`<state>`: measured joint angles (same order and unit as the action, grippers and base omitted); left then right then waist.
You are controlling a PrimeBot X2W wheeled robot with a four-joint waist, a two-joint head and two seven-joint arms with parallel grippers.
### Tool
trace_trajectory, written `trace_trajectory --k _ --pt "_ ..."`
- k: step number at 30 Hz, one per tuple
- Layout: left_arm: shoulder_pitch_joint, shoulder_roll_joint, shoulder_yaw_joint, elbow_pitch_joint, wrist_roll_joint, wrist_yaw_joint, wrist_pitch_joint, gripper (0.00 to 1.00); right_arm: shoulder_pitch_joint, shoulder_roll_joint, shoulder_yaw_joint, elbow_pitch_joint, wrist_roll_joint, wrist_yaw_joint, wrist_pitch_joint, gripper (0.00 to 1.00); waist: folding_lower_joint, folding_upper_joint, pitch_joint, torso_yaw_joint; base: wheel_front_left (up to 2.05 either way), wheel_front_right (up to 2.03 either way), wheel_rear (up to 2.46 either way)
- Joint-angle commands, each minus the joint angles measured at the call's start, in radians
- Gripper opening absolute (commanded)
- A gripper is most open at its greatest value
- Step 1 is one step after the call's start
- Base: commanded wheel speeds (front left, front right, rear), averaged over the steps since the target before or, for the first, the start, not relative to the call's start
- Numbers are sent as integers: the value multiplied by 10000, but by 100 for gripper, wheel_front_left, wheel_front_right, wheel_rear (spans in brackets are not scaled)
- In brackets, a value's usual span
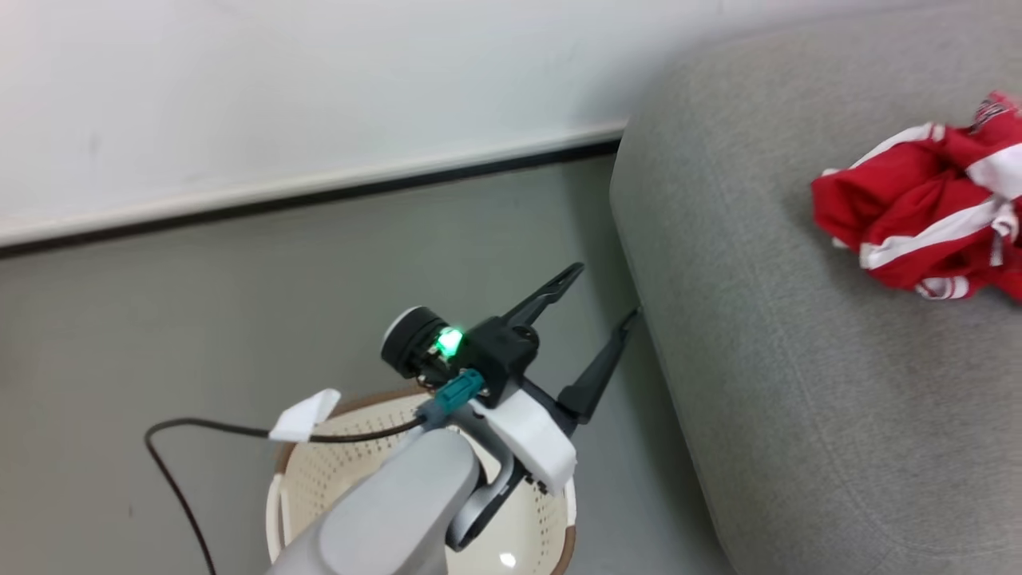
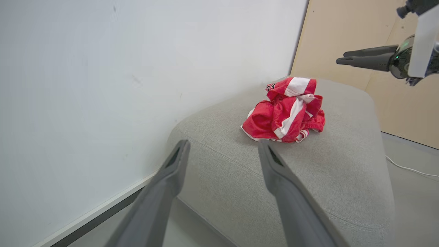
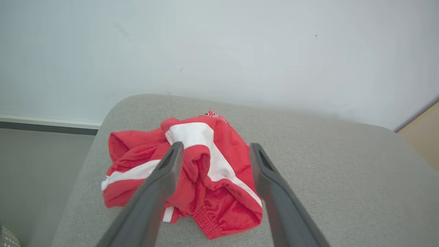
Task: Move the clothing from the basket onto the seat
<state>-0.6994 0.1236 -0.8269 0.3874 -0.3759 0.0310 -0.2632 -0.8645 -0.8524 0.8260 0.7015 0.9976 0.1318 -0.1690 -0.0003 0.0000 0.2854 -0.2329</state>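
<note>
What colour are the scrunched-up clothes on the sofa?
Bright red with white stripes; the clothing shows best in the right wrist view.

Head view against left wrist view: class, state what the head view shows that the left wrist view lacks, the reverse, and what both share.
Head view, not left wrist view: the basket beneath the left arm, and a black cable.
Left wrist view, not head view: the right gripper, a tan panel, a white cable.
Both: the open left gripper, the clothing bunched on the seat, the white wall.
</note>
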Motion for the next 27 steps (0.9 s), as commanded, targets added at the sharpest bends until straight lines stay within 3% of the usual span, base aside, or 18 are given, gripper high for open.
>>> trace_trajectory --k 1,7,15,20,27 --pt "224 132 105 -77 -66 54 -18 100 -101 -93 87 -174 98 -23 -132 100 3 0 -609 -178 0 0 0" --pt "814 349 766 -449 -180 206 -13 100 -60 -210 317 -834 -149 -23 -650 100 3 0 -1420 -80 0 0 0" --pt "1818 807 1921 -915 -376 627 -12 100 820 307 -74 -1881 -745 -23 -941 100 3 0 -2349 232 0 0 0" --pt "2523 1103 2622 -1137 -506 904 -12 100 2023 1062 -1375 -2564 -1411 -23 -959 100 3 0 -2717 492 0 0 0" --pt "3856 1275 3673 -1494 -678 1194 -13 100 4301 2600 -3654 -3684 -2511 -23 -942 100 3 0 -3054 842 0 0 0"
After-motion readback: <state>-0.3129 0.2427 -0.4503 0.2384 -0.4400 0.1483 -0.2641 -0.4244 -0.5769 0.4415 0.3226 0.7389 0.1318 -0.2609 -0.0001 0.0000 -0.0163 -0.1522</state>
